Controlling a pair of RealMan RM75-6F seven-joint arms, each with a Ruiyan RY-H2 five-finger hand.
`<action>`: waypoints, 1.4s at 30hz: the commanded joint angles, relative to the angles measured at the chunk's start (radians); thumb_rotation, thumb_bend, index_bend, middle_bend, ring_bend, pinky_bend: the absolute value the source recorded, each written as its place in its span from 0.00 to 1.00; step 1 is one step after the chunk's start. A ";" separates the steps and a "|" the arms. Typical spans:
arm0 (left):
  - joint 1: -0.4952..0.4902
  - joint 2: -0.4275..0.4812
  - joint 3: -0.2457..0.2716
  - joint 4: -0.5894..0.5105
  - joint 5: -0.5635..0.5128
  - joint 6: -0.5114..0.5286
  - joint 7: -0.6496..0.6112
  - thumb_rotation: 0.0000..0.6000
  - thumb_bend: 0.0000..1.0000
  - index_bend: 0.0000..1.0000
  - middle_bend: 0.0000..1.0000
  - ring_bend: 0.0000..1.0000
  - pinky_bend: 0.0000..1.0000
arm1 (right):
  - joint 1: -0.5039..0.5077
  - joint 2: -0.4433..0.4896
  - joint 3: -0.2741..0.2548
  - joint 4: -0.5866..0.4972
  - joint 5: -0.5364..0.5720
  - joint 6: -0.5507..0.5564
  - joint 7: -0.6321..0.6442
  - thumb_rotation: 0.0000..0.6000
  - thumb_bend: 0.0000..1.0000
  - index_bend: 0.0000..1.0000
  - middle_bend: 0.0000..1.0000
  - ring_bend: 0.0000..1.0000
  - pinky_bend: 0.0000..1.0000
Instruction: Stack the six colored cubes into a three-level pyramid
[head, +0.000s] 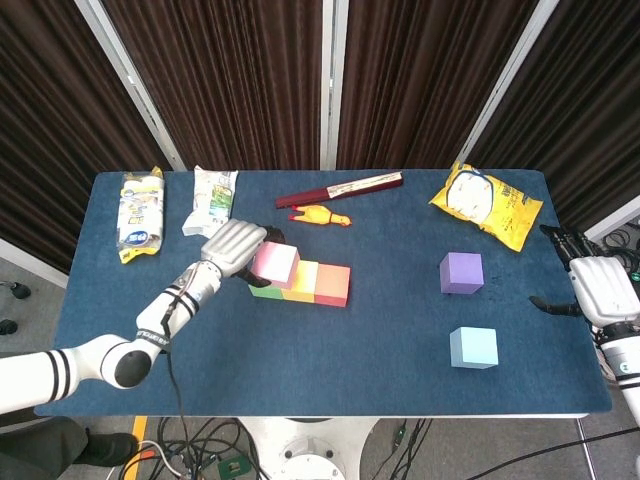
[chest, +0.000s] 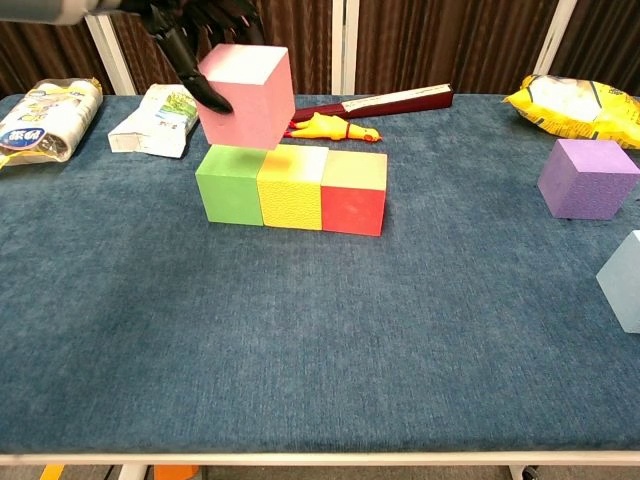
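Observation:
My left hand (head: 236, 249) (chest: 190, 30) holds the pink cube (head: 275, 263) (chest: 246, 94) just above the row of cubes, over the seam between the green cube (chest: 229, 185) and the yellow cube (chest: 292, 189); whether it touches them I cannot tell. The red-orange cube (head: 333, 284) (chest: 354, 194) ends that row on the right. A purple cube (head: 461, 273) (chest: 587, 178) and a light blue cube (head: 473, 347) (chest: 624, 279) stand apart at the right. My right hand (head: 597, 287) hovers off the table's right edge, fingers spread, holding nothing.
Two snack packets (head: 141, 212) (head: 211, 201) lie at the back left. A dark red folded fan (head: 340, 188) and a yellow rubber chicken (head: 320, 215) lie behind the row. A yellow chip bag (head: 486, 204) sits at the back right.

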 joint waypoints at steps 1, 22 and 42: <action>-0.042 -0.041 0.024 0.030 -0.072 0.026 0.043 1.00 0.24 0.42 0.42 0.40 0.58 | 0.000 -0.001 0.000 0.002 -0.002 -0.002 0.002 1.00 0.07 0.00 0.09 0.05 0.19; -0.155 -0.098 0.070 0.031 -0.304 0.118 0.164 1.00 0.23 0.42 0.42 0.40 0.58 | -0.011 -0.010 -0.005 0.020 -0.010 0.001 0.023 1.00 0.07 0.00 0.09 0.05 0.19; -0.184 -0.118 0.083 0.033 -0.369 0.136 0.183 1.00 0.23 0.42 0.42 0.40 0.58 | -0.021 -0.008 -0.006 0.029 -0.016 0.009 0.038 1.00 0.07 0.00 0.09 0.05 0.19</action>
